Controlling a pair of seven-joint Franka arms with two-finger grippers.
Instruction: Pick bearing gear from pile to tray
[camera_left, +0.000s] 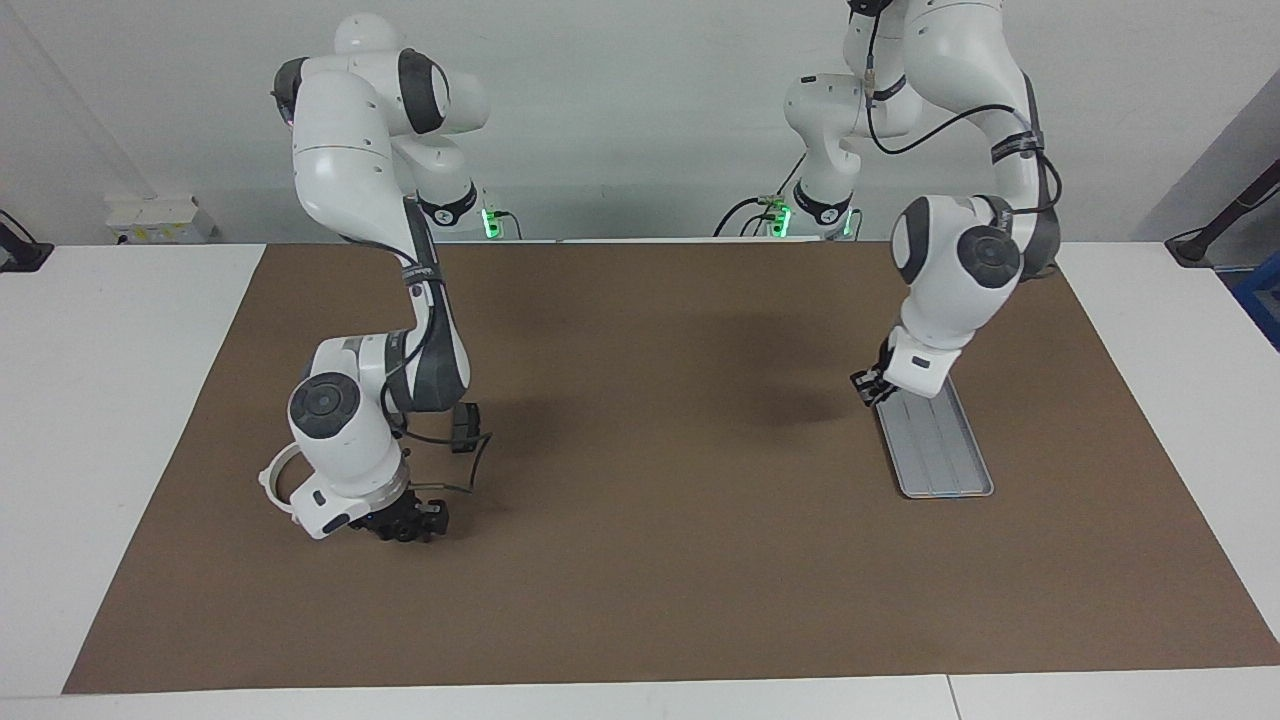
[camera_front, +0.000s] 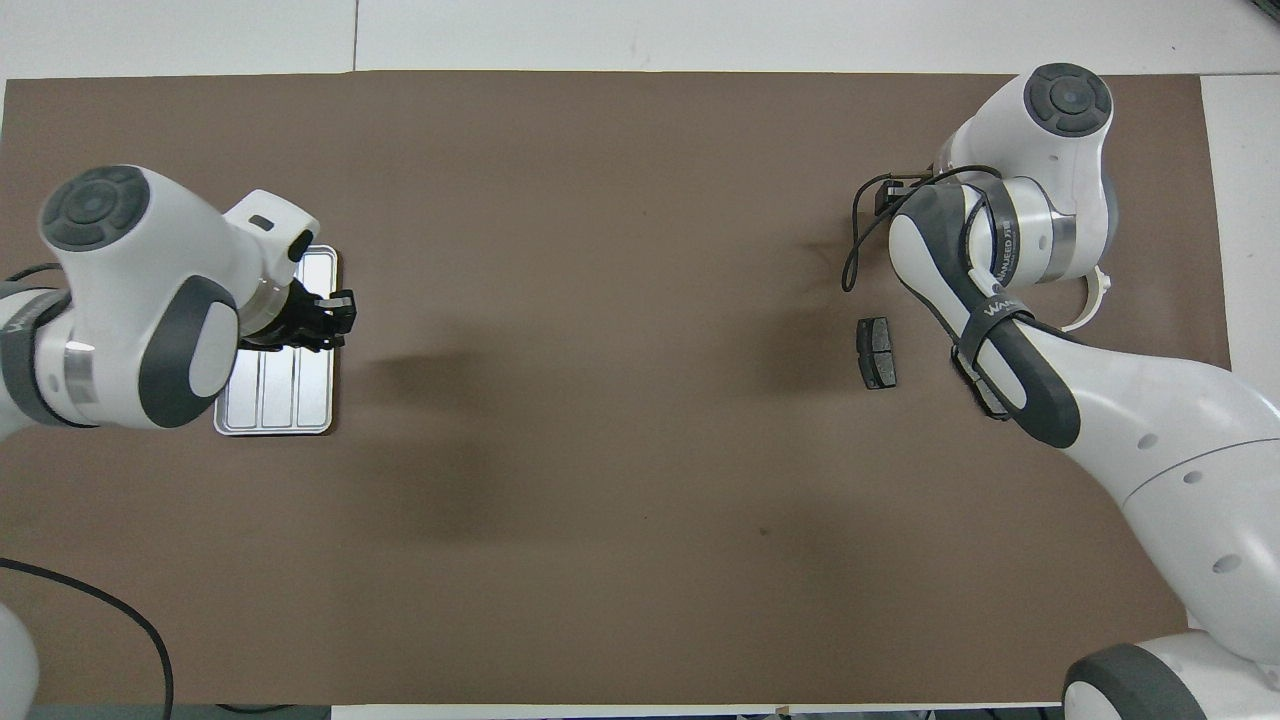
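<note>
The silver-grey tray (camera_left: 940, 450) (camera_front: 290, 400) lies on the brown mat toward the left arm's end of the table. My left gripper (camera_left: 868, 385) (camera_front: 335, 315) hangs just over one corner of the tray, holding a dark part between its fingertips. Of the pile, a white arc-shaped piece (camera_left: 275, 480) (camera_front: 1090, 305) and a dark grey pad plate (camera_front: 877, 352) show toward the right arm's end. My right gripper (camera_left: 405, 525) is low on the mat beside the white arc; in the overhead view its own wrist covers it. The bearing gear is hidden.
The brown mat (camera_left: 640, 600) covers most of the white table. A black cable loop (camera_left: 470, 450) hangs from the right arm's wrist down to the mat.
</note>
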